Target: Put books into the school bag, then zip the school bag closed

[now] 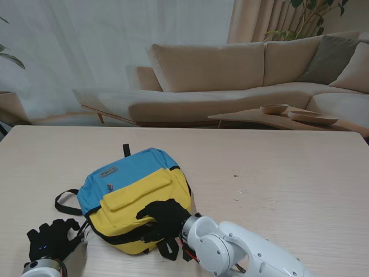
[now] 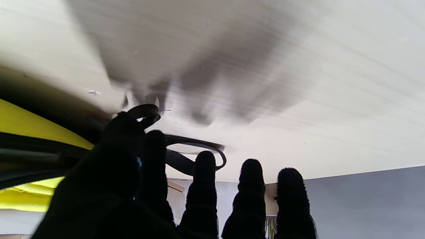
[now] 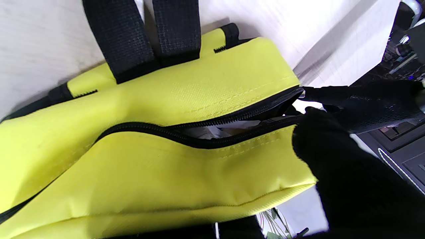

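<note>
Right fingers: curled at the open end of the bag's main zip; they seem to pinch something there, likely the zip pull, but the pull itself is hidden, so I cannot tell for sure what they hold.
Right hand: resting on the yellow front of the bag, at the edge nearest to me.
Left fingers: three spread straight and apart, while the thumb and first finger close on a loop of black strap.
Left hand: low on the desk, just beside the bag's left corner, nearer to me than the bag.
Zip: shut along part of its run, gaping at the end by the right fingers; something pale shows inside, probably the books, though too little is visible to say.
Bag: blue and yellow, lying flat on the desk, left of centre, its shoulder straps trailing to the left.
Step in hand: by my reading, closing the zip.
Risk, bag sliding: a pull along the zip could drag the whole bag if the left hand's strap hold gives little anchor.
Risk, jamming: the gaping teeth may snag on the contents or loose fabric if the two sides are not drawn together.
Risk, slip: the pinch looks small and could lose its hold mid-pull.
</note>
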### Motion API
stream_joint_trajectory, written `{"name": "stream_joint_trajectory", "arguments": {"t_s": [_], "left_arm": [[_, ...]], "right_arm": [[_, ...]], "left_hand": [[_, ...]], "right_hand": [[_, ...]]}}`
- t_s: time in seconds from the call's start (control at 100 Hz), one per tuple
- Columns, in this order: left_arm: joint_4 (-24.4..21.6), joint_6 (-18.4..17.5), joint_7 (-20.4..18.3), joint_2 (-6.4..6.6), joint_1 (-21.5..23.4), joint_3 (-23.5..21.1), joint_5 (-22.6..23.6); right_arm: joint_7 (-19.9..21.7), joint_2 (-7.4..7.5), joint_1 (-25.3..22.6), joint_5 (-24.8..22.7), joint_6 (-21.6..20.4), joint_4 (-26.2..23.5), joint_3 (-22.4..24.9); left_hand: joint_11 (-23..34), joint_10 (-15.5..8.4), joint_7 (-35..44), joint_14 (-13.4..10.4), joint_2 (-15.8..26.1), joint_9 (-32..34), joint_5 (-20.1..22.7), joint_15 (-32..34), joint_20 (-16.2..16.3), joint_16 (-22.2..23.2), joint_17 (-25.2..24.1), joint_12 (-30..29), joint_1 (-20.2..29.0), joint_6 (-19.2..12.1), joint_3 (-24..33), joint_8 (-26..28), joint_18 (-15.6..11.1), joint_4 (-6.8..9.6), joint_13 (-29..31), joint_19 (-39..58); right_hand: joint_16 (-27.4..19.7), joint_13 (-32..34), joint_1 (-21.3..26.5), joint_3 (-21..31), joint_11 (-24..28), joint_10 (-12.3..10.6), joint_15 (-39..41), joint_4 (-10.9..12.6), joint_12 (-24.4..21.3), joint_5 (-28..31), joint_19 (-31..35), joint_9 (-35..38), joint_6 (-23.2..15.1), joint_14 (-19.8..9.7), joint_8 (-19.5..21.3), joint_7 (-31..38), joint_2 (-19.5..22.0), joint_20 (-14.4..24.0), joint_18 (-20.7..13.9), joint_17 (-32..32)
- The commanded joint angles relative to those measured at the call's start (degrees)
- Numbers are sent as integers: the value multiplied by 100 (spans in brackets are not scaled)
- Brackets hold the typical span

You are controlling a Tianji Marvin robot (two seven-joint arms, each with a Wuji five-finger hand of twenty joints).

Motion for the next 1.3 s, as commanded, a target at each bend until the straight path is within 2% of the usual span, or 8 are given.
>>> {"name": "stream_joint_trajectory", "arguments": {"t_s": [0.0,0.21,0.44,0.71,0.77,0.92,1.0,1.29], "left_arm": [[-109,92,-129,-12,75,13,114],[-124,110,-128,-12,81,24,158],[-113,103,-179,-3,72,51,111],[-3,201,-399,32,-43,150,28],[7,198,-470,43,-63,163,19],[-27,161,-742,87,-81,173,124],[-95,150,-879,106,-63,171,241],[-556,-56,-894,92,279,66,484]], "right_arm": [[113,-7,-46,-21,16,0,-43],[119,-6,-32,-33,35,-4,-70],[108,-8,-36,-39,28,-20,-75],[107,-7,-43,-37,35,-19,-82],[109,-8,-42,-30,38,-17,-87],[111,-13,-30,-2,51,-7,-109],[106,-18,-23,12,58,0,-119],[24,-38,-114,56,0,-77,10]], "left_hand": [[128,-110,54,-68,-110,-143,-198,75,156,89,-81,100,176,-210,43,121,-127,158,-109,151],[176,-107,603,-74,-335,-147,21,113,54,74,-102,106,466,-622,-46,467,-144,86,-144,301],[71,-44,-306,-53,-266,-140,833,67,1,49,-104,48,402,-233,-350,-579,-140,171,-186,242],[-35,-9,-476,-68,-356,-210,1100,4,-24,35,-108,-2,266,-48,-176,-776,-158,134,-266,181],[-41,-16,-124,-86,-499,-226,1219,-18,-36,32,-103,7,316,17,-171,-498,-166,98,-288,143],[75,-57,2166,-165,-782,-357,849,-36,-44,42,-99,117,353,418,-161,1587,-195,105,-373,74],[266,-60,2980,-191,-868,-370,812,-13,-25,59,-94,273,367,689,382,2598,-211,37,-398,54],[539,9,3116,-124,-926,-71,1102,24,9,55,-90,446,599,871,680,2841,-192,33,-336,82]], "right_hand": [[42,-71,-254,143,71,-44,74,181,22,67,328,-9,21,-79,3,-13,67,152,366,147],[44,-67,-261,175,76,-32,79,189,24,60,346,-17,31,-72,7,-16,75,165,369,144],[46,-67,-265,192,91,-27,82,192,28,64,354,-11,27,-73,13,-15,77,174,378,146],[50,-68,-250,223,109,-29,90,200,35,70,359,-14,25,-74,20,-13,72,181,374,145],[51,-68,-255,228,108,-24,90,200,34,68,362,-21,33,-66,21,-14,75,184,375,149],[53,-60,-256,241,111,-27,95,203,35,80,370,-17,26,-75,26,-8,75,190,383,157],[55,-52,-252,247,116,-22,100,205,36,89,376,-4,24,-65,30,-1,69,194,400,161],[67,-9,-397,241,126,-12,124,185,38,136,399,63,-45,-55,72,56,180,211,393,164]]}}
